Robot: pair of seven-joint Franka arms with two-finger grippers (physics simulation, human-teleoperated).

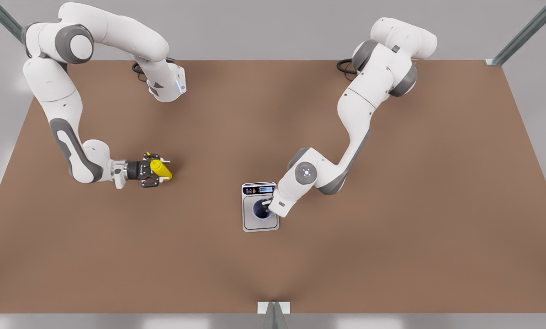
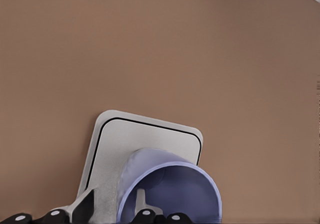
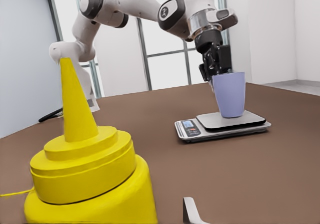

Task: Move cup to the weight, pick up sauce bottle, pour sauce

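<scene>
On the front view's left, the right gripper (image 1: 155, 174) sits around the sauce bottle (image 1: 161, 169), which stands on the surface (image 1: 391, 256) well apart from the weight (image 1: 259, 207); whether its fingers press the bottle I cannot tell. To lift well, it should clamp the body squarely below the shoulder and rise straight, nozzle up. Near the surface's middle, the left gripper (image 1: 266, 208) pinches the rim of the cup (image 1: 260, 209), which stands on the weight's plate; it should let go gently and clear upward without tipping it.
</scene>
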